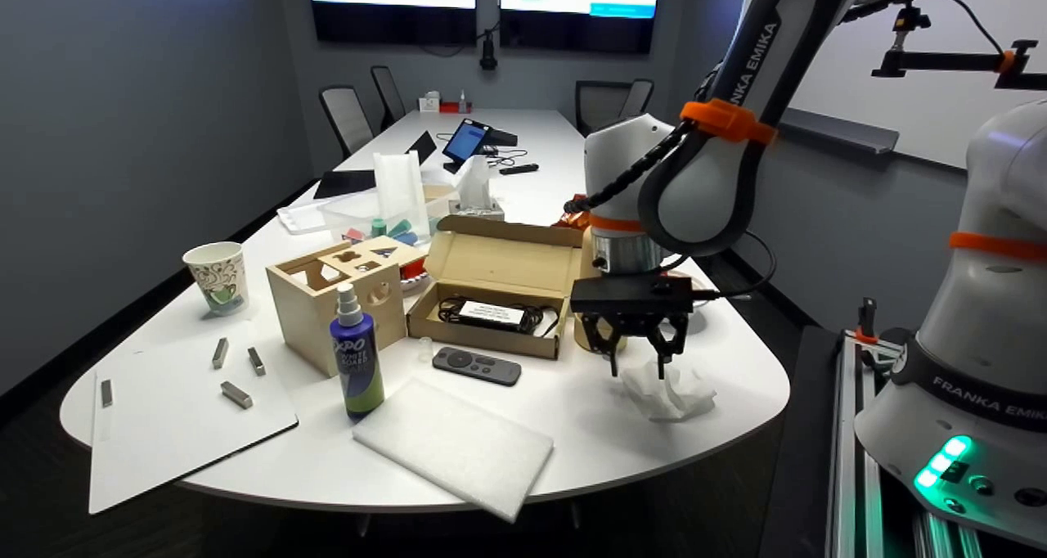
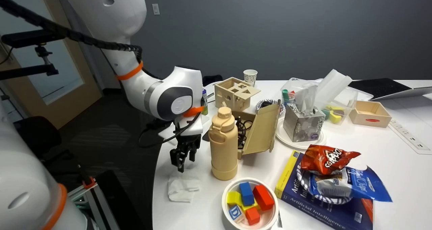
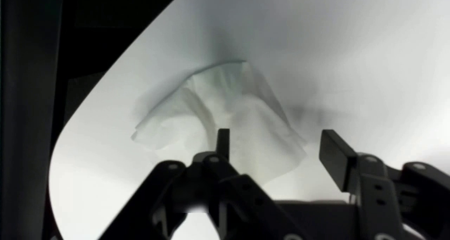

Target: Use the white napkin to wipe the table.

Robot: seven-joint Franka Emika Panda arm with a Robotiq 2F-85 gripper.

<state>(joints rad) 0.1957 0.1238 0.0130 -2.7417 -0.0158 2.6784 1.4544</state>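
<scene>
The white napkin (image 1: 675,396) is a crumpled wad lying near the rounded end of the white table (image 1: 593,415). It shows in both exterior views (image 2: 183,189) and, spread with folds, in the wrist view (image 3: 253,127). My gripper (image 1: 638,371) is open and points down just above the napkin. In an exterior view the gripper (image 2: 186,164) stands over the napkin's edge. In the wrist view the gripper (image 3: 276,145) has its fingers wide apart, one over the napkin and one beside it. Nothing is held between them. Whether the fingertips touch the napkin is unclear.
A tan bottle (image 2: 224,149) stands close beside the gripper. An open cardboard box (image 1: 483,341) with cables, a remote (image 1: 477,366), a flat white sheet (image 1: 454,443) and a spray bottle (image 1: 357,362) are near. A bowl of blocks (image 2: 275,203) is beyond the bottle.
</scene>
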